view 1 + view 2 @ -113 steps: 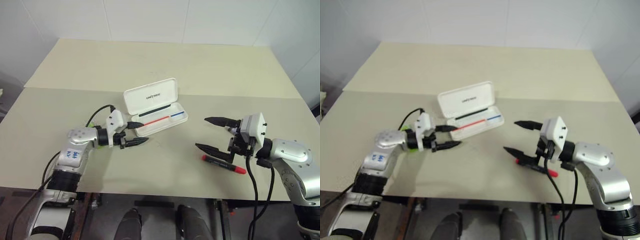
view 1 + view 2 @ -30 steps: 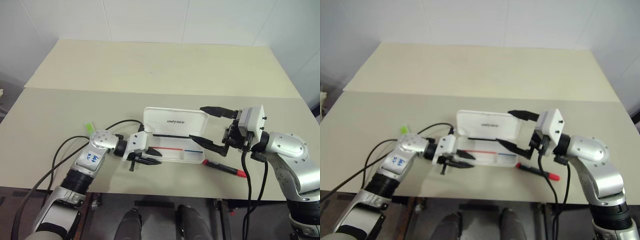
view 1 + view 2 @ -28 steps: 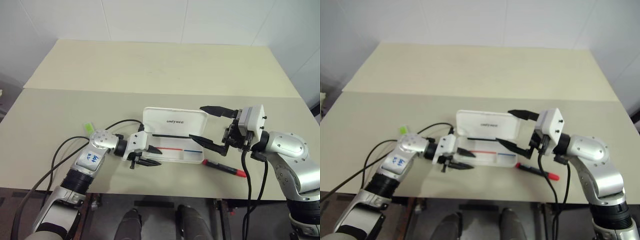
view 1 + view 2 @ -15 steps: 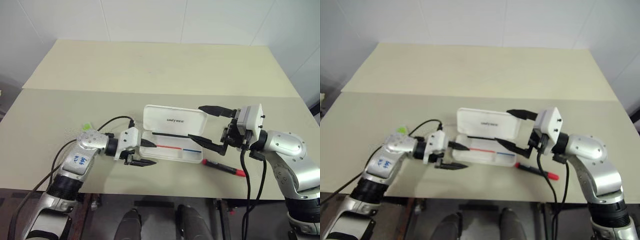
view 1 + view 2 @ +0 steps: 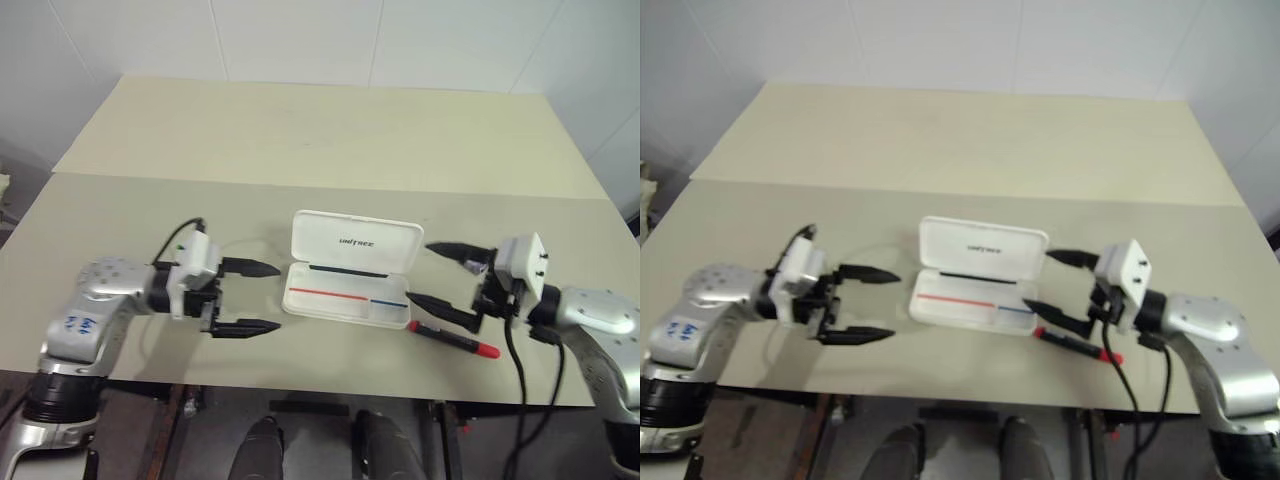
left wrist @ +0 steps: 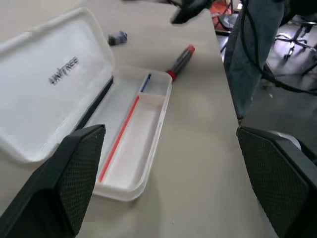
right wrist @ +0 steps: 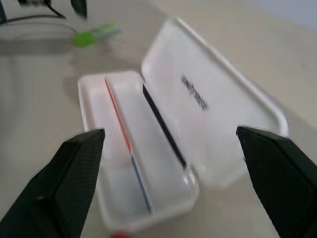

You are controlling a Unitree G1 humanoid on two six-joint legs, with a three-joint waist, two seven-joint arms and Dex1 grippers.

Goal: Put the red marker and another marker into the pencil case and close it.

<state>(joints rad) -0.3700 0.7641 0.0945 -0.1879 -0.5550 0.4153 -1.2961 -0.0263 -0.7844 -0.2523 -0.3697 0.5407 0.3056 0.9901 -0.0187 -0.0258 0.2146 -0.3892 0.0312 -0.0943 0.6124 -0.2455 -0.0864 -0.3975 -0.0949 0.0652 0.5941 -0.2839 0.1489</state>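
The red marker (image 5: 452, 338) lies along the counter's (image 5: 300, 140) near edge, just beside the open pencil case (image 5: 350, 280), under the released right tool (image 5: 441, 276); left tool (image 5: 247, 297) also released.

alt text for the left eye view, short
An open white pencil case sits empty at the middle of a beige table, lid up. The left gripper and the right gripper flank it, both open and holding nothing. The red marker lies on the table beside the case's right end.

Pencil case (image 5: 350, 285) open at table (image 5: 330, 140) front centre, red marker (image 5: 452, 339) just right, green marker (image 7: 94, 34) left of case
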